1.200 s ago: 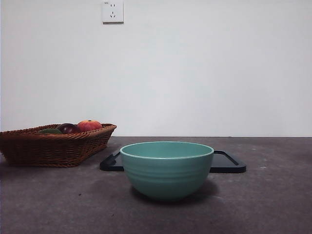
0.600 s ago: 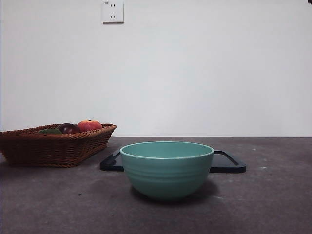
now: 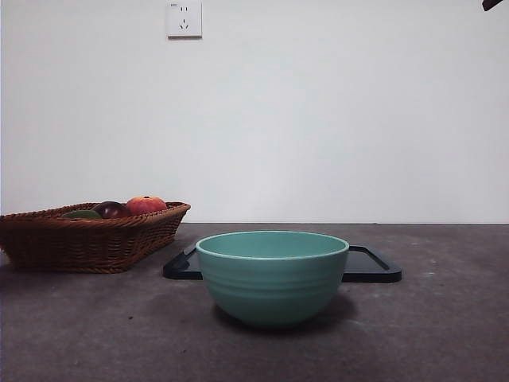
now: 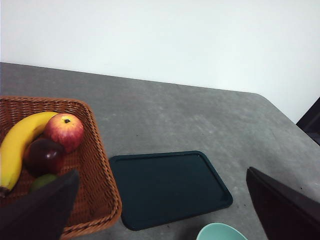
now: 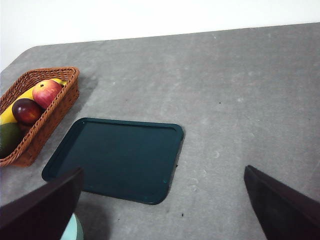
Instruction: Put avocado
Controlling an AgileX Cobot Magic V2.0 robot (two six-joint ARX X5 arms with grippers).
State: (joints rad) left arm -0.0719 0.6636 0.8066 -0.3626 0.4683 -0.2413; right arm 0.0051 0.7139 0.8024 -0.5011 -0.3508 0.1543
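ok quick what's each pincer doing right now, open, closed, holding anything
Left pincer: open, holding nothing, above the table near the basket.
Right pincer: open, holding nothing, above the table to the right of the tray.

From my remote station, one change: a black end effector (image 3: 492,4) tip now pokes into the front view's top right corner, larger than half a second ago, absent a second back.

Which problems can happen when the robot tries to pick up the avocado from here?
The avocado lies low in the basket, tight against the dark fruit and banana, so jaws may bump them or the wicker rim. Both grippers, left and right, are open and well away from it.
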